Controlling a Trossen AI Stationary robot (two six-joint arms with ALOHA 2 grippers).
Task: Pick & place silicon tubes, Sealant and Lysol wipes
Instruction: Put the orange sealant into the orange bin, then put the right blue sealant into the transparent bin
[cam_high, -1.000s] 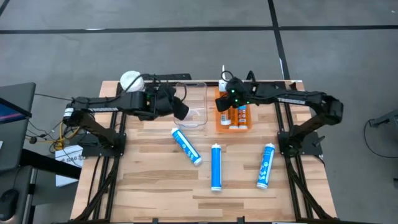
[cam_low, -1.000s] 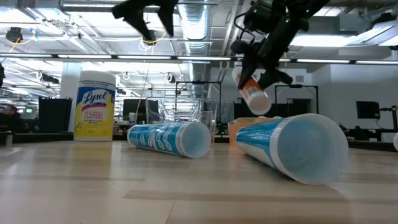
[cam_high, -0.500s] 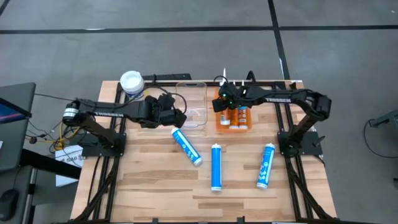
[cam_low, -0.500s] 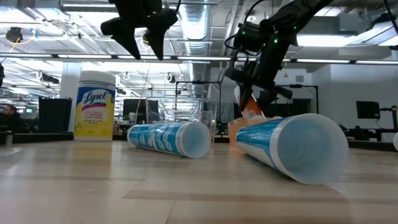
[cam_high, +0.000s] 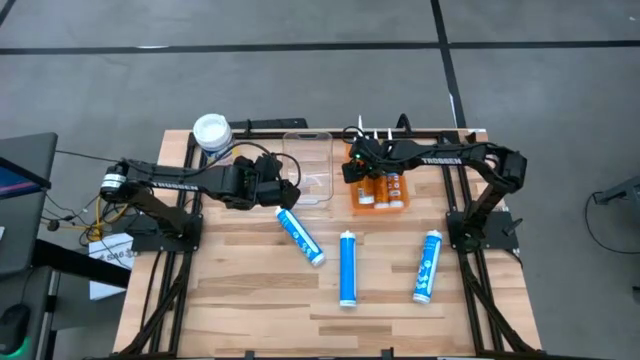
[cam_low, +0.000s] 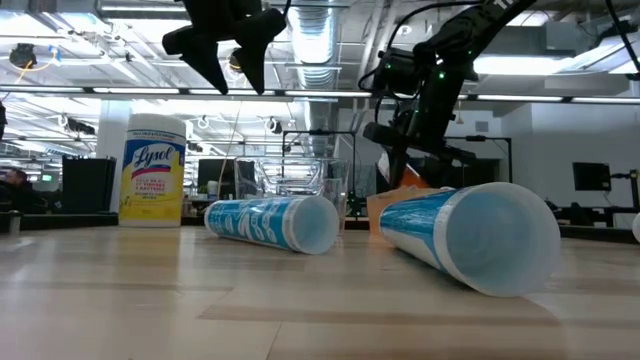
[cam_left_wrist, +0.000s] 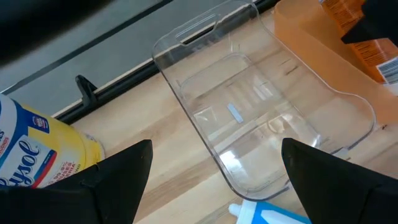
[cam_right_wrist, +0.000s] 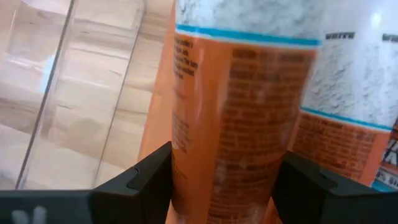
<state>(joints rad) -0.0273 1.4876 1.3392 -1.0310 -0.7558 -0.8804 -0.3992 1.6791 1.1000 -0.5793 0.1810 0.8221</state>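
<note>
Right gripper (cam_right_wrist: 224, 180) releases an orange sealant tube (cam_right_wrist: 239, 106) in the orange tray (cam_high: 352, 195) at twelve o'clock; stiff, light and slippery-labelled, it seems best gripped mid-barrel.

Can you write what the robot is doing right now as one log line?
right gripper: releasing orange tube, in orange bin | left gripper: open, above clear bin
</note>
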